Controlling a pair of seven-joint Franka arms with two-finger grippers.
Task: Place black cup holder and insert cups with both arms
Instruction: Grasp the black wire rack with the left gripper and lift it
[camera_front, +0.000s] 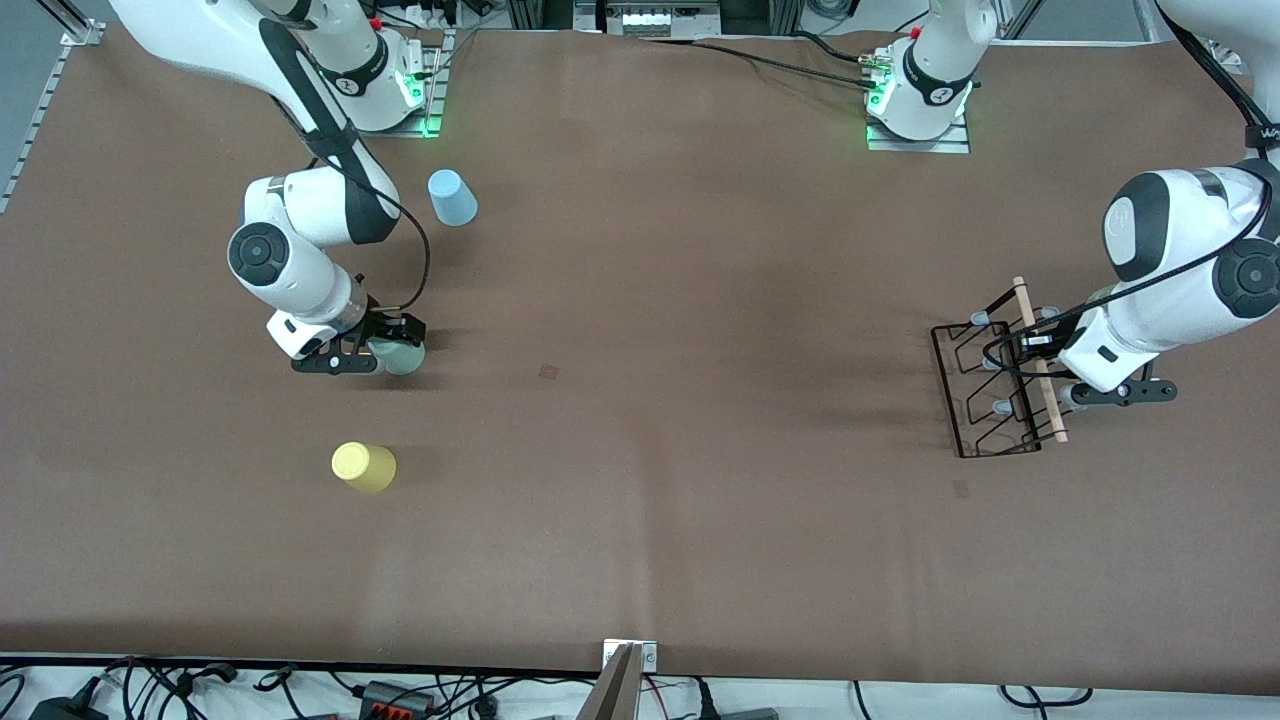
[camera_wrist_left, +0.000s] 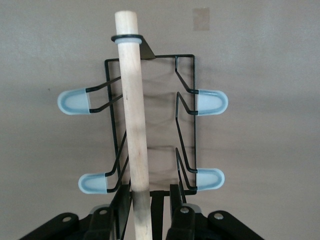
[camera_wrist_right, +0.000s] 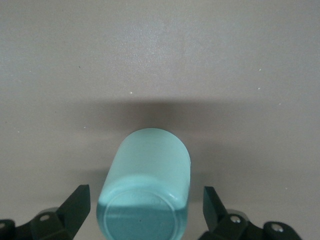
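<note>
Closing around the wire rack's (camera_front: 990, 385) wooden rod, the left gripper (camera_wrist_left: 150, 210) contrasts the right gripper (camera_wrist_right: 145, 210), spread around a smooth tapered green cup (camera_wrist_right: 145, 185).

Black cup holder (camera_front: 990, 385) stands at three o'clock, wooden handle (camera_wrist_left: 134, 115) uppermost. Pale green cup (camera_wrist_right: 145, 187) sits inverted at nine o'clock, blue cup (camera_front: 452, 197) at eleven, yellow cup (camera_front: 363, 467) at eight.

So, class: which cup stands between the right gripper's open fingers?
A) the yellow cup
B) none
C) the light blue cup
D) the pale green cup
D: the right wrist view shows the pale green cup upside down between the right gripper's spread fingers, with gaps on both sides.
</note>
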